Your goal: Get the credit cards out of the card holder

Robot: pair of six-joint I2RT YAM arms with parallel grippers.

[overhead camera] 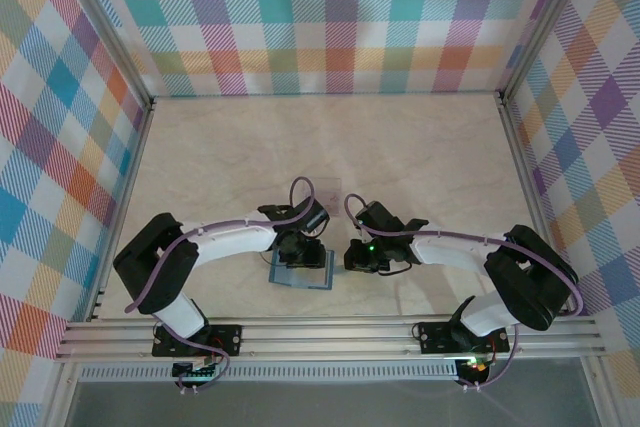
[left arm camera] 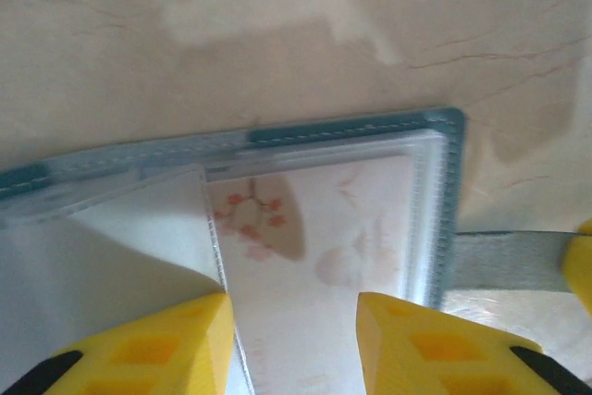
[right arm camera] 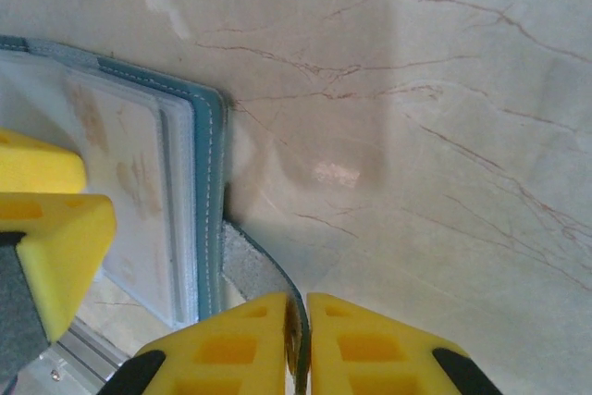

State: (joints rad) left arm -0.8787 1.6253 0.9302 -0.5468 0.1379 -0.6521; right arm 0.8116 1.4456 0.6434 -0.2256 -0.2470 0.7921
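1. Between the two arm bases, close to the near edge of the tabletop (overhead camera: 400, 147), the card holder (overhead camera: 302, 275) lies open and flat with its inside face up.
2. The left tool (left arm camera: 291, 321) hangs directly over the open holder with its fingers apart and nothing between them. Below the gap lies a credit card (left arm camera: 324, 228) with a faint pink blossom print, tucked under a clear sleeve.
3. The right tool (right arm camera: 298, 312) sits just beside the holder's right edge. Its fingers are together and clamped on the clasp tab (right arm camera: 250, 261), which sticks out from the teal border.
4. The step in hand looks like the approach to a card. The holder is spread open and anchored by its tab, the left tool is lined up above it, and the blossom-print card has not left its sleeve.
5. The next move calls for the left fingers to come down onto an exposed edge of that card. They must pinch the card alone, not the sleeve over it, and draw it out along the sleeve's mouth.
6. I cannot tell which side the sleeve opens on, so the pull direction is uncertain.
7. The card is thin and the plastic slick, so the fingers may slip or lift the whole holder. The right tool's hold on the tab should counter that.
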